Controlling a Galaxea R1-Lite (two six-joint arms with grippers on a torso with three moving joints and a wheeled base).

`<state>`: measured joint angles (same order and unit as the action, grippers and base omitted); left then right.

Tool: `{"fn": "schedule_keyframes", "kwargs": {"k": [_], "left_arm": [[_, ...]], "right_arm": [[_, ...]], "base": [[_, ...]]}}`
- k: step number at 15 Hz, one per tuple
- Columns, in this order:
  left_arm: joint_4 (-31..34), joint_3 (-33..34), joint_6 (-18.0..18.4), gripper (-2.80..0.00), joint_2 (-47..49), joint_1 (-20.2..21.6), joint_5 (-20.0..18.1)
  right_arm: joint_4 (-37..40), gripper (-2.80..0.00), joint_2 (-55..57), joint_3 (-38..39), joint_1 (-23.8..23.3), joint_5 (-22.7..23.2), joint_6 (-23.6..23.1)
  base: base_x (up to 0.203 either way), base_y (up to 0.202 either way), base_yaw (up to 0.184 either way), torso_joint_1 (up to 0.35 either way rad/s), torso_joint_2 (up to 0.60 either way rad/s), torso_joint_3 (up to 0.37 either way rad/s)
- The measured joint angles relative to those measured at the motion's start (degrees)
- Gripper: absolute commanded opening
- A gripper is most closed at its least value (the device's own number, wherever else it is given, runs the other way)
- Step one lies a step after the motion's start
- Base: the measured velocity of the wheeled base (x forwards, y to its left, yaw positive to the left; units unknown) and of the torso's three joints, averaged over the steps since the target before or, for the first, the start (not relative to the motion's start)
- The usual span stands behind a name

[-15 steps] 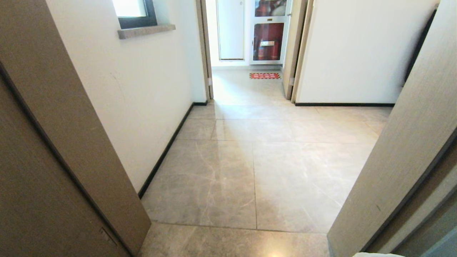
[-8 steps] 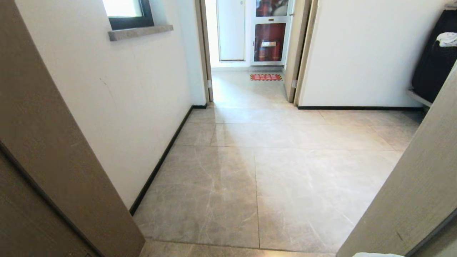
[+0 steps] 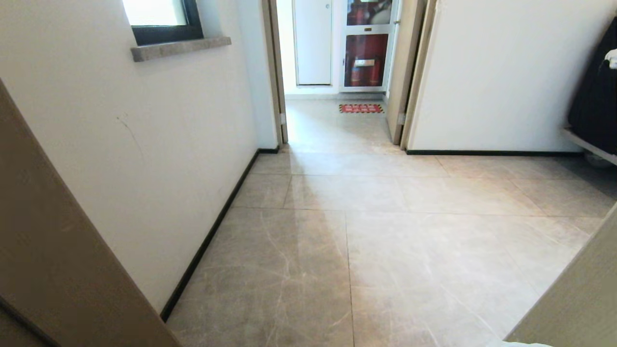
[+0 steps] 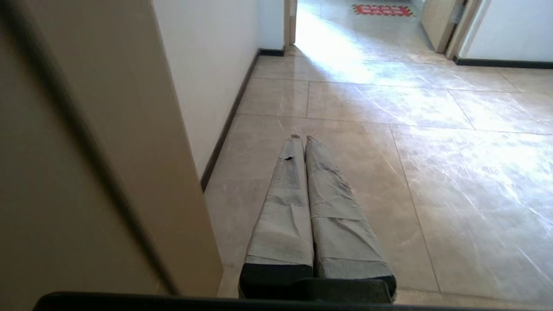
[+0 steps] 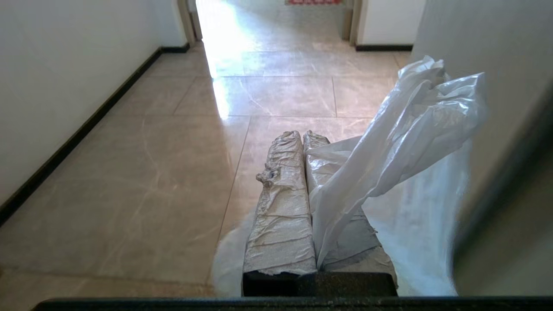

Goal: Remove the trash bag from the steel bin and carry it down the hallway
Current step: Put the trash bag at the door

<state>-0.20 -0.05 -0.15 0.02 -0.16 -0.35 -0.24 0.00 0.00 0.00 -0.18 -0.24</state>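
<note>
Doorway frame slid outward since earlier, right tool pinching trash bag, left tool pressed together, red floor sign unreadable

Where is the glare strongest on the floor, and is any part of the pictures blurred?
Left wrist view: strong white glare on the floor tiles near the far doorway; the door frame close by looks smeared. Right wrist view: a bright streak beyond the right hand; the trash bag is sharp. Head view: softer, even sheen.
</note>
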Motion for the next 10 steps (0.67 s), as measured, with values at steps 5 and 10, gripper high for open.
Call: {"fn": "schedule_keyframes", "kwargs": {"k": [5, 10], "left_arm": [[0.0, 0.0, 0.0, -2.8, 0.0, 0.0, 0.0], [0.0, 0.0, 0.0, -2.8, 0.0, 0.0, 0.0]], "right_arm": [[-0.1, -2.8, 0.0, 0.0, 0.0, 0.0, -0.2], [-0.1, -2.8, 0.0, 0.0, 0.0, 0.0, -0.1]], "base": [[0.192, 0.0, 0.001, 0.003, 0.0, 0.003], [0.192, 0.0, 0.001, 0.001, 0.0, 0.001]]}}
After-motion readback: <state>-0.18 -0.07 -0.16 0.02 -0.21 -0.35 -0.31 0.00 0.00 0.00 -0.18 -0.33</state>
